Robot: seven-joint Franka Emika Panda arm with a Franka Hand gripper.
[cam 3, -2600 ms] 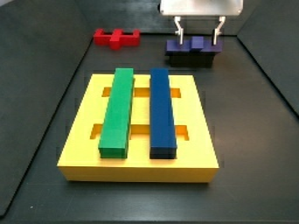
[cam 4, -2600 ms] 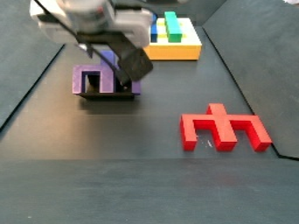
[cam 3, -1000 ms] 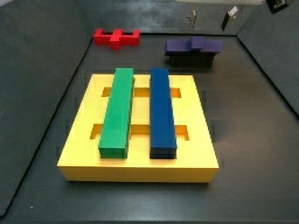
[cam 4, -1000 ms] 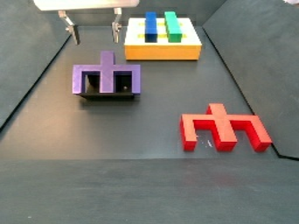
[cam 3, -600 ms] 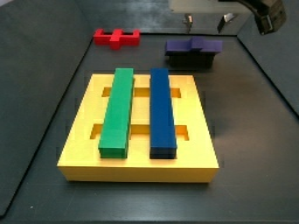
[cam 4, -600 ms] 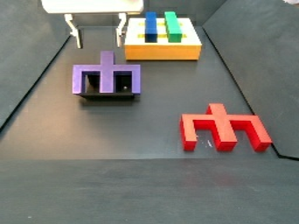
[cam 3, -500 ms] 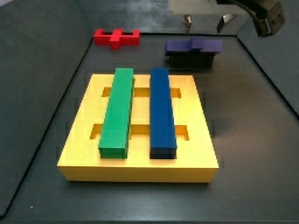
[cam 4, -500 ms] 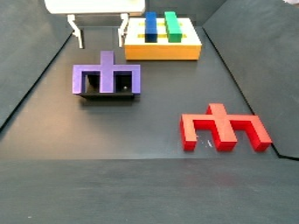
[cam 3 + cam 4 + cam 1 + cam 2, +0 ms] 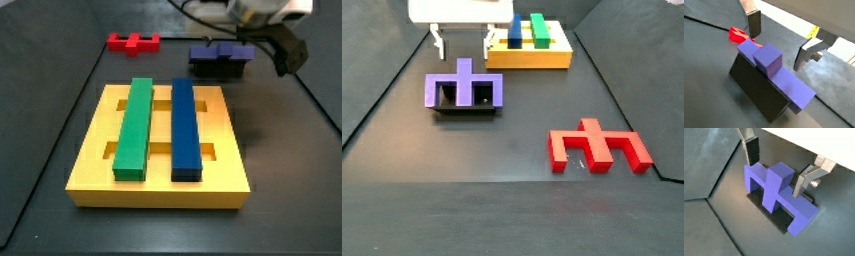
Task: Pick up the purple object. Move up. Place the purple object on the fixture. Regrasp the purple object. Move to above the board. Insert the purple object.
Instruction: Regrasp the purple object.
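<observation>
the purple object [image 9: 465, 90] sits on the fixture [image 9: 466, 109], its raised centre tab pointing up in both wrist views [image 9: 769, 56] [image 9: 779, 175]. in a side view the fixture shows only as a dark edge under the purple legs; in a wrist view [image 9: 759, 95] it shows as a tall black wall below the purple bar, and in a wrist view [image 9: 784, 223] as a black base between the legs.

the end effector [image 9: 464, 40] hangs above the purple object and apart from it, its two fingers [image 9: 438, 42] spread wide with nothing between them. in both wrist views the fingers [image 9: 753, 24] [image 9: 751, 150] stand on either side of the centre tab, not touching it. in a side view [image 9: 274, 20] the arm's body covers most of the end effector, and the fingers cannot be made out there.

the board [image 9: 160, 185] with its green bar [image 9: 134, 128] and blue bar [image 9: 186, 128] lies well apart from the fixture, seen whole in a side view, while another side view [image 9: 529, 57] shows only its far end behind the end effector. neither wrist view shows the board.

the red notched block [image 9: 599, 147] lies on the floor beside the fixture, well apart; a wrist view [image 9: 737, 34] catches a corner of it beyond the purple object's end.
</observation>
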